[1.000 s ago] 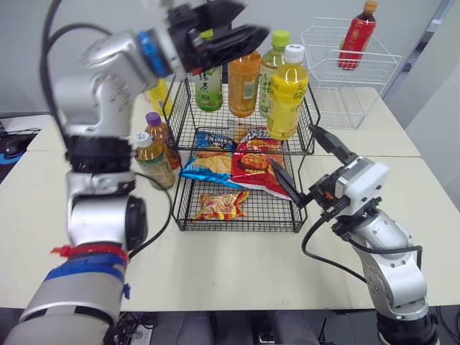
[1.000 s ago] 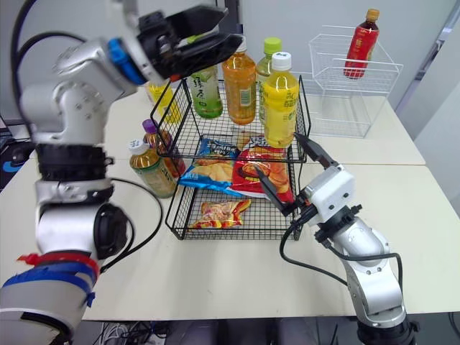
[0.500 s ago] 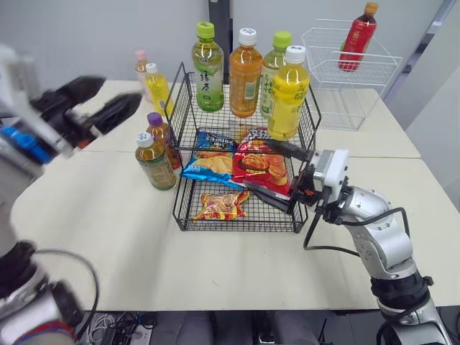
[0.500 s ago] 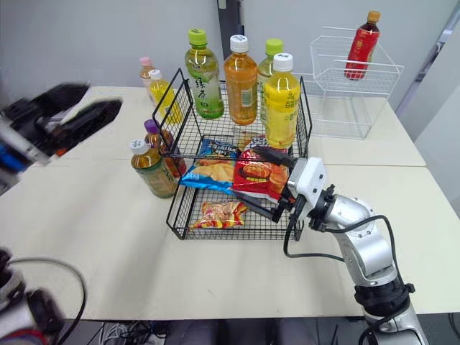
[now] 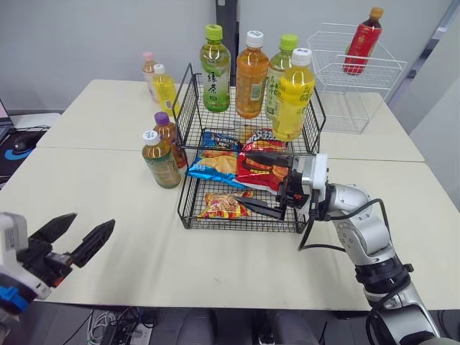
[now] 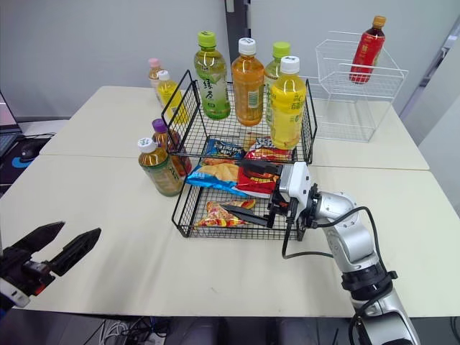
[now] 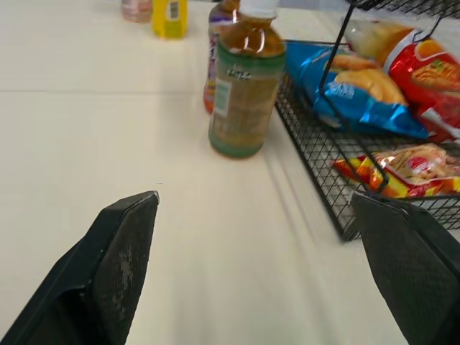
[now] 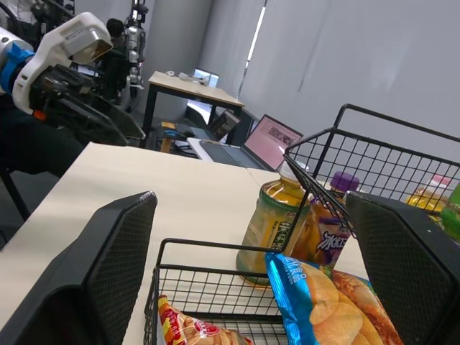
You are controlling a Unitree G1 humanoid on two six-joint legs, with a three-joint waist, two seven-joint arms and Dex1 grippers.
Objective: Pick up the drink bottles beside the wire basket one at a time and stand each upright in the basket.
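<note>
The black two-tier wire basket [image 5: 188, 122] stands mid-table with several drink bottles upright on its top tier, a yellow one [image 5: 293, 93] at the front right. Beside its left side stand a brown tea bottle [image 5: 160, 159], a purple-capped bottle [image 5: 167, 135], a small yellow bottle [image 5: 164, 88] and a pink-capped one [image 5: 149, 68]. My left gripper [image 5: 72, 237] hangs open low at the table's front left, far from the bottles; its wrist view faces the brown tea bottle [image 7: 246, 86]. At the basket's front right corner my right gripper [image 5: 257, 183] is open, holding nothing.
Snack bags [image 5: 253, 167] lie on the basket's lower tiers. A white wire basket [image 5: 338, 108] at the back right holds a red bottle [image 5: 361, 42]. A computer mouse [image 5: 21, 141] sits on a side desk at far left.
My left arm swung from above the basket's top tier down to the table's front left. The right gripper turned and moved left along the basket's front right corner.
</note>
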